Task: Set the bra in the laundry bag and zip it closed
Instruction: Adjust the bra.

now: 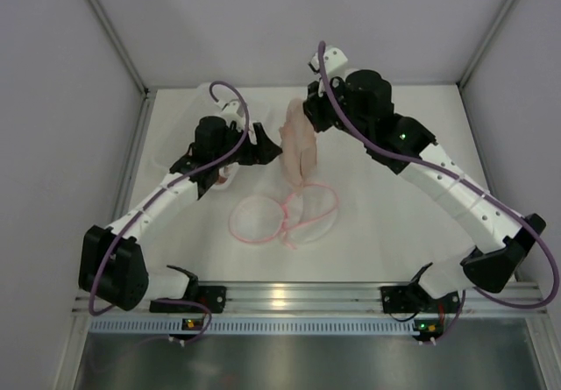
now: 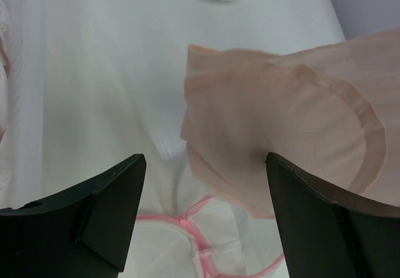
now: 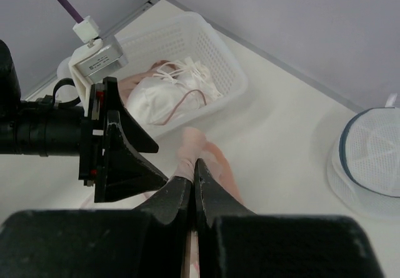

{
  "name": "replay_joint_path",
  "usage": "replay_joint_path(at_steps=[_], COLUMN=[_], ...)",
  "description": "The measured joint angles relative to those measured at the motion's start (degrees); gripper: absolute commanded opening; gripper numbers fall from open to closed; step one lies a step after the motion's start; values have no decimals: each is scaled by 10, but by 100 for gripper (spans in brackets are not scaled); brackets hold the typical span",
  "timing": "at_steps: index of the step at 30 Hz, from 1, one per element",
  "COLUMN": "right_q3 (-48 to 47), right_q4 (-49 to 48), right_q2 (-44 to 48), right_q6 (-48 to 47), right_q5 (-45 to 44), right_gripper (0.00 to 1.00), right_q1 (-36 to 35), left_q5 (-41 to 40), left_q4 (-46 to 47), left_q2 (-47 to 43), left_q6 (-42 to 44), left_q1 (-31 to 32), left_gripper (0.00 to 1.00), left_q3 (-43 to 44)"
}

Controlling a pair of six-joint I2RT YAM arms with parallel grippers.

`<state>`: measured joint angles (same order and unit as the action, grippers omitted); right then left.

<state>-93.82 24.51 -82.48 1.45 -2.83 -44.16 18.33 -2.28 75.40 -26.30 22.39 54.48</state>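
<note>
Grey walls closed in a white tabletop point(image 1: 377, 241). Above its middle a peach bra point(image 1: 296, 149) hung in the air, pinched at its top by the right hand point(image 3: 195, 173), whose jaws were fully shut on the fabric. The left hand point(image 2: 205, 158) hovered just beside it, jaws wide and holding nothing. Directly below, the pink-edged laundry bag point(image 1: 260, 219) lay flat on the tabletop, looking spread open. So the bra was lifted but not yet inside; bagging and zipping both remained. A white basket point(image 3: 219, 47) of other garments sat to the left, and a blue-rimmed mesh pouch point(image 3: 372, 159) well apart. Nothing blocked the drop, though the limp bag mouth could fold.
</note>
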Motion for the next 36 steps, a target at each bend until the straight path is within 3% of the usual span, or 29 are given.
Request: replay_joint_path(at_steps=[18, 29, 36], right_q3=[119, 134, 174], right_q4=[-14, -5, -6], right_q2=[89, 118, 154], right_q6=[34, 54, 54], right_q5=[-36, -101, -98], right_gripper=[0, 0, 0], right_q1=[17, 20, 26], left_q5=[43, 82, 94], left_q4=[40, 127, 174], left_q2=[72, 101, 116], left_q6=[-13, -59, -74], left_q1=[49, 54, 56], left_gripper=[84, 84, 84], left_q3=[-6, -24, -28])
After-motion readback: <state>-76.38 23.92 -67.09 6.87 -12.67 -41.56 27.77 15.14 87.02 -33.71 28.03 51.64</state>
